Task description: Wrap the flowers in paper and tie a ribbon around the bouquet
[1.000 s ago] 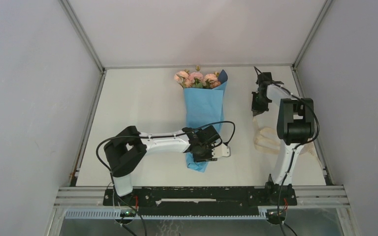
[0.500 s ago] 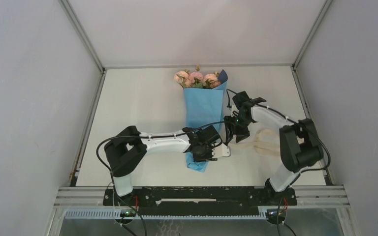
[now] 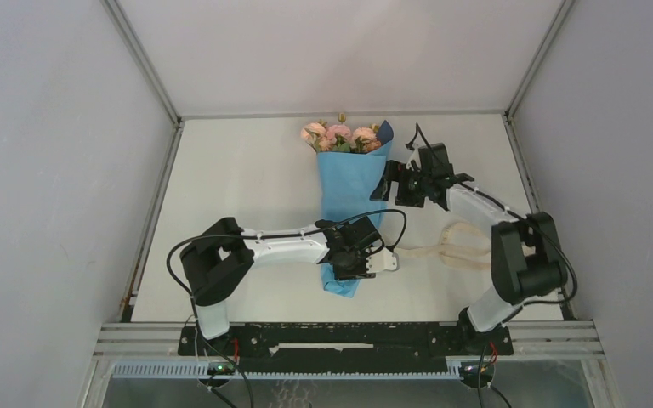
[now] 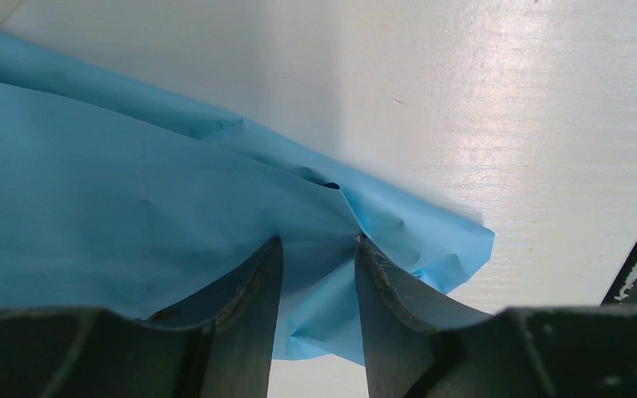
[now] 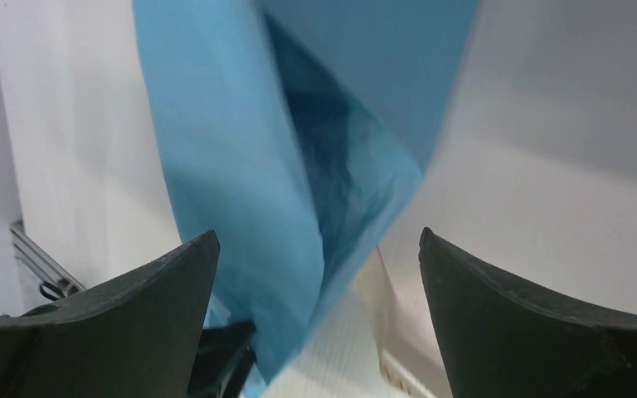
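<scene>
Bouquet (image 3: 353, 191) flat on table (image 3: 247, 178), its narrow blue tail under part-open left gripper (image 3: 346, 265) fingers (image 4: 249, 290), flowers (image 3: 340, 136) at the end far from that gripper, right gripper (image 3: 387, 184) spread wide and empty, just beside the cone's right edge, ribbon (image 3: 459, 246) loose on its near side.

a white table (image 3: 247, 187) is boxed in by plain pale grey walls (image 3: 51, 170) at its left, right and far edges. thin aluminium posts (image 3: 142, 59) rise from its two far corners, and a black rail (image 3: 408, 336) lines the near edge. soft light leaves a sheen on the tabletop.
</scene>
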Action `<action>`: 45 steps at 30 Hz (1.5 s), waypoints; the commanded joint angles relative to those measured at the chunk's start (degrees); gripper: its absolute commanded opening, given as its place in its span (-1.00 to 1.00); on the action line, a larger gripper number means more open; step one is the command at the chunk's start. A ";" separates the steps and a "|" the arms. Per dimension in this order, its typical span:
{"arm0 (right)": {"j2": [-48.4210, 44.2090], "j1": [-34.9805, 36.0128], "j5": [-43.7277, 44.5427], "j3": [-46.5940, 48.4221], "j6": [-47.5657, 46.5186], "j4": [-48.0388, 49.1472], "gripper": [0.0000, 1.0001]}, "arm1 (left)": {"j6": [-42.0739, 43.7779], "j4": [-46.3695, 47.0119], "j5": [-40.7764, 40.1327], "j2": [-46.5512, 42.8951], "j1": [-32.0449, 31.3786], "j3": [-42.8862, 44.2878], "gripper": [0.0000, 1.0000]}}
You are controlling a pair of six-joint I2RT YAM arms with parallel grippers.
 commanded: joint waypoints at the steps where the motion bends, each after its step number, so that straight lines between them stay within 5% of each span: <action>1: 7.55 -0.50 -3.50 0.58 8.16 13.82 0.99 | 0.51 -0.40 1.51 6.54 0.24 -3.20 -0.10; 5: 14.98 -0.76 -2.34 1.10 10.06 13.30 0.96 | 0.51 -0.51 1.52 6.73 0.25 -3.15 -0.10; 8: 19.04 -0.80 -4.87 1.27 11.60 14.33 0.68 | 0.65 -0.36 1.37 6.64 0.21 -3.11 -0.10; 10: 21.17 -0.78 -10.08 1.18 13.02 16.57 0.19 | 0.67 -0.45 1.30 6.52 0.25 -3.11 -0.10; 13: 22.87 -0.99 -14.73 1.18 15.08 20.39 -0.91 | 0.98 -0.55 0.99 6.43 0.26 -3.00 -0.09; 14: 22.79 -1.02 -14.96 1.23 15.26 20.65 -1.00 | 1.35 -1.02 0.47 6.21 0.26 -2.81 -0.09; 19: 21.85 -1.95 -17.49 1.32 16.23 23.61 -1.00 | 3.32 -7.22 0.26 2.79 0.69 2.69 -0.05; 23: 21.70 -2.46 -17.54 2.33 14.07 22.42 -1.00 | 5.83 -14.41 5.92 -1.59 0.69 14.71 0.25; 28: 23.82 -3.07 -19.22 3.99 11.52 20.39 -1.00 | 6.04 -4.37 12.28 0.59 0.69 22.03 0.53; 31: 24.73 -3.85 -21.11 5.84 9.71 18.67 -1.00 | 8.69 1.99 11.86 5.64 0.67 23.15 0.57; 41: 25.07 -3.58 -20.05 9.75 2.10 9.39 -1.00 | 10.45 2.41 9.20 18.99 0.78 32.66 0.64; 45: 25.03 -3.07 -19.76 9.80 0.83 8.14 -1.00 | 7.82 -1.36 6.68 24.49 0.78 37.28 0.46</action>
